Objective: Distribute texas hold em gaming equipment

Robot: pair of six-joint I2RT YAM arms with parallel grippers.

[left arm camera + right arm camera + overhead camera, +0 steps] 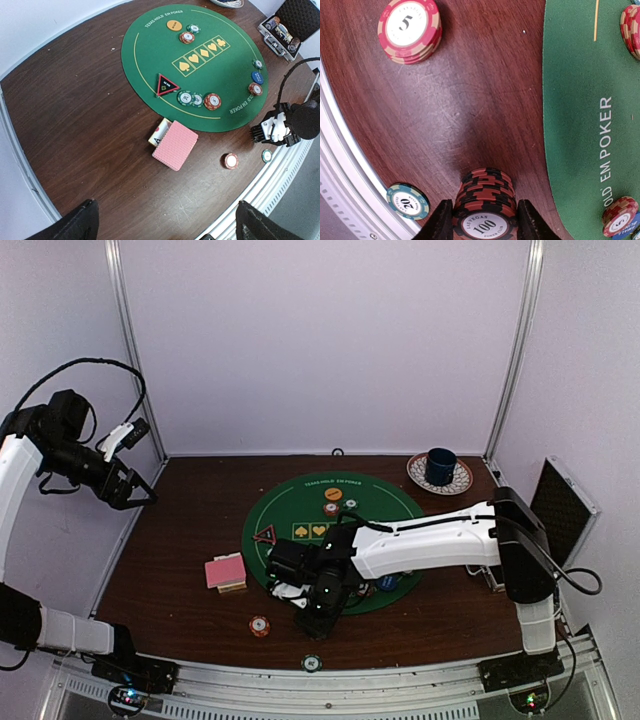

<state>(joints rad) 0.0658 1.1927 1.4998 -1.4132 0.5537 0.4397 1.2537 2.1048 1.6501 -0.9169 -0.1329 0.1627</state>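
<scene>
Right gripper [484,209] down low at the near edge of the green poker mat [585,125]. Its jaws are drawn in to a middling gap around a black-and-red 100-chip stack [482,192], and both pads look to be touching the stack's sides, so I read it as gripped.

The stack is upright with its axis vertical. It sits on the bare wood surface [470,100] just off the mat's near rim, dead centre between the fingers with no offset either way. The coming move is likely to set the stack down about where it is and let go.

Red 5 chips [410,29] are a short stack to the left on the wood, well apart from the grip. A teal 20 chip [407,201] lies nearer, by the metal rail, just beside the gripper but not touching it.

Pink-backed cards [175,145] lie further left, off the mat.

Left gripper [135,485] is raised at the far left with its jaws wide and nothing in them, well away from everything. The right arm is clearly the nearer one.

Risk, as I judge it: the top chips could slide if the squeeze is off-centre.
</scene>
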